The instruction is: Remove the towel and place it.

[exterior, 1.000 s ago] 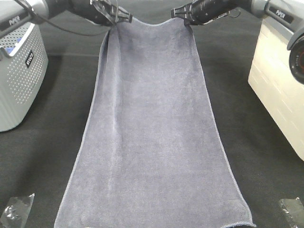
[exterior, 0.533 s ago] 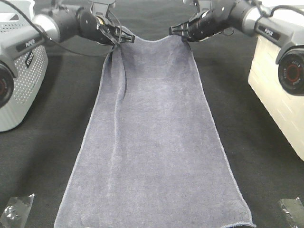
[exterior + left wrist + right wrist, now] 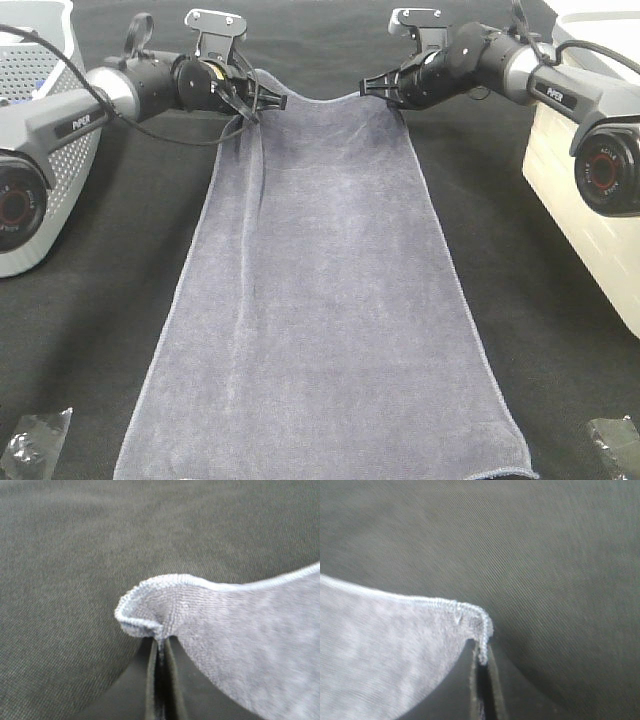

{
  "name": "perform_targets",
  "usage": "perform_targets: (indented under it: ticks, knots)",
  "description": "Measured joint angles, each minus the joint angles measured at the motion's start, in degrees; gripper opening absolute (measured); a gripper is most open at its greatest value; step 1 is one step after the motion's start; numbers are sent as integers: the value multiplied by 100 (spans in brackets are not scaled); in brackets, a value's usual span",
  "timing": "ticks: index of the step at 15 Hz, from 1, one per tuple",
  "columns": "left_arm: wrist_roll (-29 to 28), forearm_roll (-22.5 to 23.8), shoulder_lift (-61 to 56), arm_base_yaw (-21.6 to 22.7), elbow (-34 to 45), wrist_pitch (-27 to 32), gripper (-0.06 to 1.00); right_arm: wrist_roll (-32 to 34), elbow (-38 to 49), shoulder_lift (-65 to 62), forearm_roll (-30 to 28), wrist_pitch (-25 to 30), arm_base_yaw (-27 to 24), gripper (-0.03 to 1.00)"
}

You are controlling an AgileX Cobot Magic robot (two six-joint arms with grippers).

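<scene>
Towel (image 3: 320, 300) lies stretched lengthwise down the desk (image 3: 520, 260), far corners raised. Left pincer (image 3: 262, 101) is clenched on one far corner, right pincer (image 3: 378, 86) clenched on the other; the wrist views show hem pinched between closed jaws. You should lower both corners evenly, keeping the far edge taut so no slack bunches near the left fold. Let go only once the hem rests flat. Basket (image 3: 40, 180) sits well apart at the left.

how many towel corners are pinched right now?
2. The left end effector is shut on the far-left corner of the towel; the right end effector is shut on the far-right corner. The near-right corner lies free on the table; the near-left one is cut off by the frame.
</scene>
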Motion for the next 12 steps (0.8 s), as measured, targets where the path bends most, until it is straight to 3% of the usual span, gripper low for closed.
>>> perform_targets:
  ticks: [4, 8, 12]
  knots:
    - [0, -46, 160, 0, 0, -241, 5, 0, 0, 23, 40, -103, -80, 2]
    - [0, -201, 223, 0, 0, -350, 21, -23, 0, 23, 126, -103, -86, 3]
    - [0, -212, 223, 0, 0, -378, 38, -149, 0, 23, 126, 69, -92, 25]
